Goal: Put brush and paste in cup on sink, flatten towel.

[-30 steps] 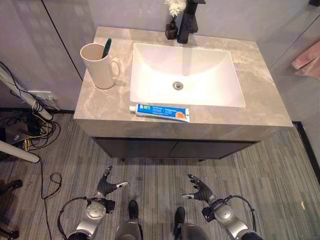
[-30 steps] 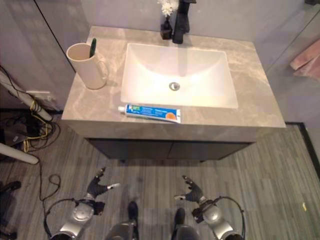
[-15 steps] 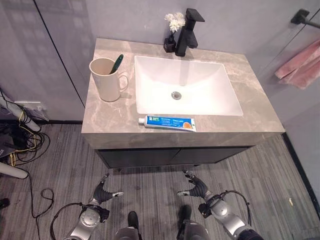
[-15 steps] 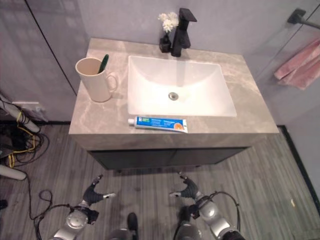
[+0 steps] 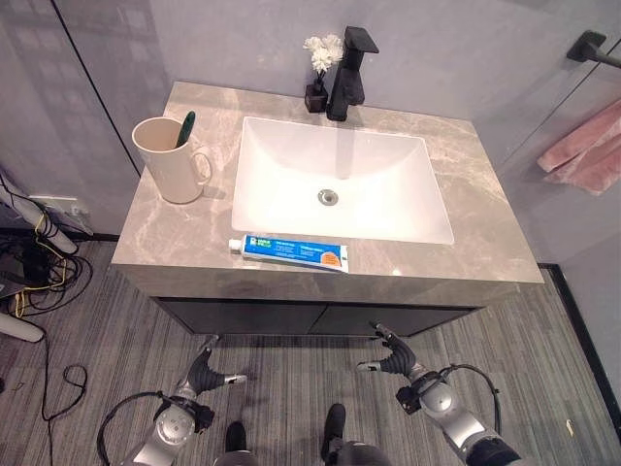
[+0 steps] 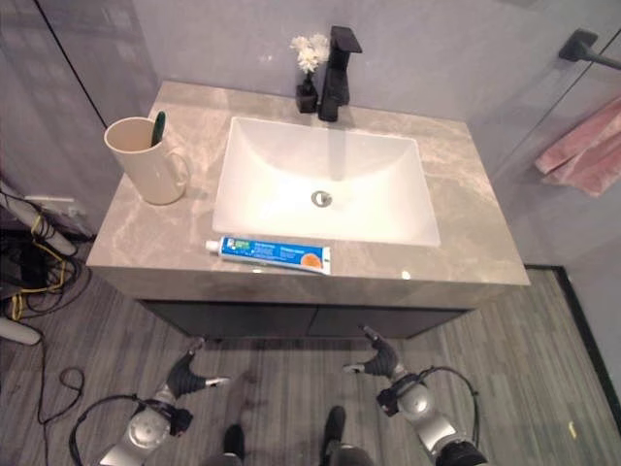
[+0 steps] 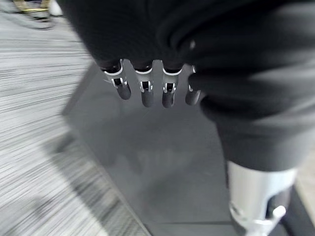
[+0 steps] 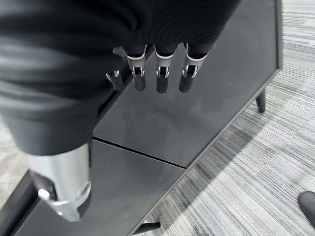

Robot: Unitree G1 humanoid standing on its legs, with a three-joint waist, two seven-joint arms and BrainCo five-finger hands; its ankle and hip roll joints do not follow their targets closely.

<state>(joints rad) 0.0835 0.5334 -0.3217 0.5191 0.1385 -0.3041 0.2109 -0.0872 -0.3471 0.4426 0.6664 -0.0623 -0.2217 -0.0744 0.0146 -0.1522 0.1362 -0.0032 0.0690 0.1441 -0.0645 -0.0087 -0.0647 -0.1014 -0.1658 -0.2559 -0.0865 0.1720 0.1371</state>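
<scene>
Left hand (image 5: 201, 374): It hangs low over the grey striped floor (image 5: 87, 320), in front of the dark cabinet (image 5: 320, 318). Its fingers (image 7: 142, 91) are loose and straight. It holds nothing.
Right hand (image 5: 393, 361): It hangs low too, near the cabinet front. Its fingers (image 8: 160, 78) are relaxed and it holds nothing.
Brush (image 5: 183, 128): The green brush stands in the cup, leaning on the rim.
Cup (image 5: 167, 161): The cream cup stands upright on the left part of the grey counter (image 5: 485, 243), beside the sink. Its handle points toward the sink.
Paste (image 5: 289, 251): The blue and white tube lies flat on the front strip of the counter, just in front of the sink. It is not in the cup.
Sink (image 5: 340, 184): The white bowl sits in the middle of the counter.
Tap (image 5: 346, 60): The black tap stands behind the sink, with a small vase of white flowers (image 5: 318, 53) next to it.
Towel (image 5: 582, 155): The pink towel hangs from a dark bar (image 5: 594, 47) on the wall at the right, well apart from both hands.
</scene>
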